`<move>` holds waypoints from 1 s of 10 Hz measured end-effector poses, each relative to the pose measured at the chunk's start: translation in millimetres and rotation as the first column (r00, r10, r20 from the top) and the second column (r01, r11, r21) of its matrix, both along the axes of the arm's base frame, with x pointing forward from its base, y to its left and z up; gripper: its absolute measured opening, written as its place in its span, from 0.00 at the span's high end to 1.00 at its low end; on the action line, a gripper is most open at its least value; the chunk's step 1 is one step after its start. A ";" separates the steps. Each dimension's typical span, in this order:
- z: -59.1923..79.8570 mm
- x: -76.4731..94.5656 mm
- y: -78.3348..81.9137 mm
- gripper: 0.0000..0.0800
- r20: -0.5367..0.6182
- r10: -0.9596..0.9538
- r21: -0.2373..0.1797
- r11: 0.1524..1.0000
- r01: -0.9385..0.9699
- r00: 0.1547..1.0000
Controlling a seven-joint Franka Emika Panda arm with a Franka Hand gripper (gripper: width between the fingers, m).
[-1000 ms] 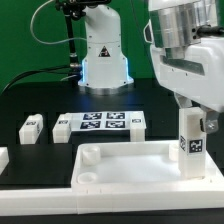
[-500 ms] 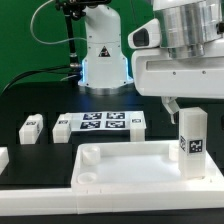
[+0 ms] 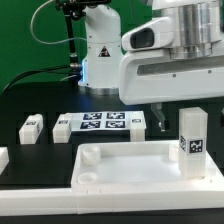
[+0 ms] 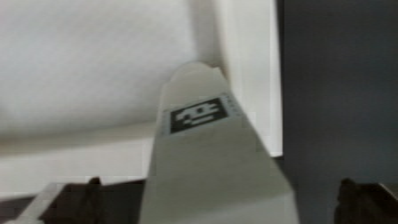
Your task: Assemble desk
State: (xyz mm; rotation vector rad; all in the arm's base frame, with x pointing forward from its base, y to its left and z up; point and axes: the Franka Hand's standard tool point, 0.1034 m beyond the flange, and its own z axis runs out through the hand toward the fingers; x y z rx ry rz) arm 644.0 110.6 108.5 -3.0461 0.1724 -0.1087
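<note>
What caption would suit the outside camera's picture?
Open gripper straddles an upright leg standing in the tabletop corner.

Black table (image 3: pixel 30 100): flat and dark. Resting directly on it at the near side is the white tray-like tabletop (image 3: pixel 130 168), rim up. Behind it the marker board (image 3: pixel 100 123) lies flat. Three loose legs lie in the board's row. By the exterior view's sides, the outer leg (image 3: pixel 32 126) is apart at left, the second leg (image 3: pixel 62 128) is just beside the board's left end, and the third leg (image 3: pixel 137 122) is just beside its right end. A white part (image 3: pixel 3 158) is cut off at the frame's left edge and cannot be identified.
</note>
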 end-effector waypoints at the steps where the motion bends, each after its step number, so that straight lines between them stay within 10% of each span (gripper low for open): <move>1: 0.0 0.0 0.0 0.33 -0.003 -0.032 0.006 0.999 0.032 0.999; 4: -0.7 -0.2 -2.1 0.64 -0.017 -0.159 0.013 0.987 0.159 0.987; 7: -0.8 0.0 -3.8 0.64 -0.039 -0.363 0.024 0.931 0.364 0.931; 10: -2.6 -2.0 -3.3 0.64 -0.115 -0.790 0.031 0.603 0.797 0.602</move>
